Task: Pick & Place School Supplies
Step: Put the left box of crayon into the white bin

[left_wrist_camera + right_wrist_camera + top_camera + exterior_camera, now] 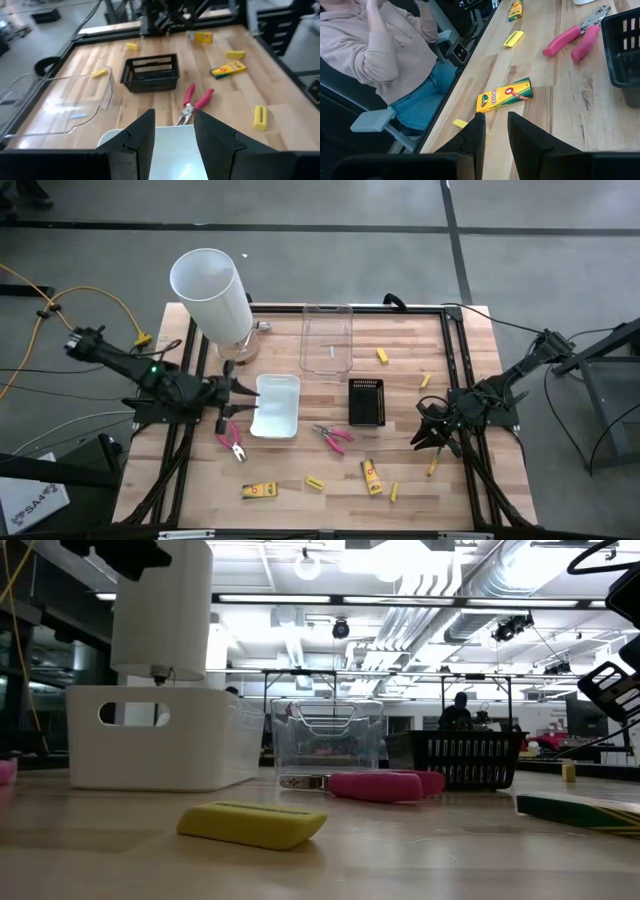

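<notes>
While my left pincer (238,408) hovers over the near edge of the white tray (277,406), its fingers (142,137) stand partly apart with nothing between them. Inside the tray I can see nothing. Just past it, the clear tray (327,337) holds one small pale item I cannot name, and the black basket (366,401) sits beyond the white tray; what lies within it I cannot tell. A tall white cylinder (212,292) stands beside my left arm. One pair of pink-handled pliers (232,442) lies just beside that pincer, the other (194,102) ahead of it, next to the basket. My right pincer (432,435) hangs above the table on the basket's far side, fingers (524,134) narrowly parted, empty. A yellow crayon pack (504,94) lies just ahead of it, a short yellow stick (460,123) beside it. A person (385,45) sits beyond the table edge.
</notes>
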